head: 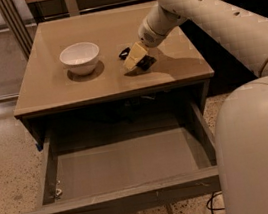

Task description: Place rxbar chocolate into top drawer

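The small black-wrapped rxbar chocolate [146,64] lies on the flat tan wooden tabletop [120,87], well right of the round white ceramic bowl [80,58]. The robot's pale gripper [134,60] is down against the bar's bowl-facing side; whether it grasps the bar cannot be told. Below the bowl, the wide grey-brown top drawer [119,202] stands pulled open.

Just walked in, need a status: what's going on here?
The robot's arm reaches over the table, with its end effector down at the rxbar chocolate on the tabletop, to the right of the white bowl. The top drawer stands pulled open below. The bar is not yet in it.
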Action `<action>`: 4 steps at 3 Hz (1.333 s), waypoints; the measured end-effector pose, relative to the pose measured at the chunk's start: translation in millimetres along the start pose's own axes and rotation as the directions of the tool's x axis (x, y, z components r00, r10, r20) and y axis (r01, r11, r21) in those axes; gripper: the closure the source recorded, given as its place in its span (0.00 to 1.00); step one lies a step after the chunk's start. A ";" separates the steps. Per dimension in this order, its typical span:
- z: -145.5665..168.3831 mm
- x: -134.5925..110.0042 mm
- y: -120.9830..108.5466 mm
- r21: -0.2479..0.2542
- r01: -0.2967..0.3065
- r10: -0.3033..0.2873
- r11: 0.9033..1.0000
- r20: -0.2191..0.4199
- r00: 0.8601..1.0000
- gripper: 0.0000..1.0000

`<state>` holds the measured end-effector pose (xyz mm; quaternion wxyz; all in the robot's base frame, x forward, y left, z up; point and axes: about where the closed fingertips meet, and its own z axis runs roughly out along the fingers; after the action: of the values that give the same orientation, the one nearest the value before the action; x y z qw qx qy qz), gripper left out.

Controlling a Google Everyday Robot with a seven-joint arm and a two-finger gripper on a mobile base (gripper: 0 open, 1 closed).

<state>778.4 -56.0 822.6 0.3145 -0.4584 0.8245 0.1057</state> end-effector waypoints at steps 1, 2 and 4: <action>0.1 0.0 0.0 0.000 0.000 0.000 1.000 0.000 1.000 0.18; 0.1 0.0 0.0 0.000 0.000 0.000 1.000 0.000 1.000 0.41; 0.2 0.0 0.1 0.000 0.000 0.000 1.000 0.000 1.000 0.87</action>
<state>778.4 -55.9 822.4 0.3144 -0.4584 0.8245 0.1058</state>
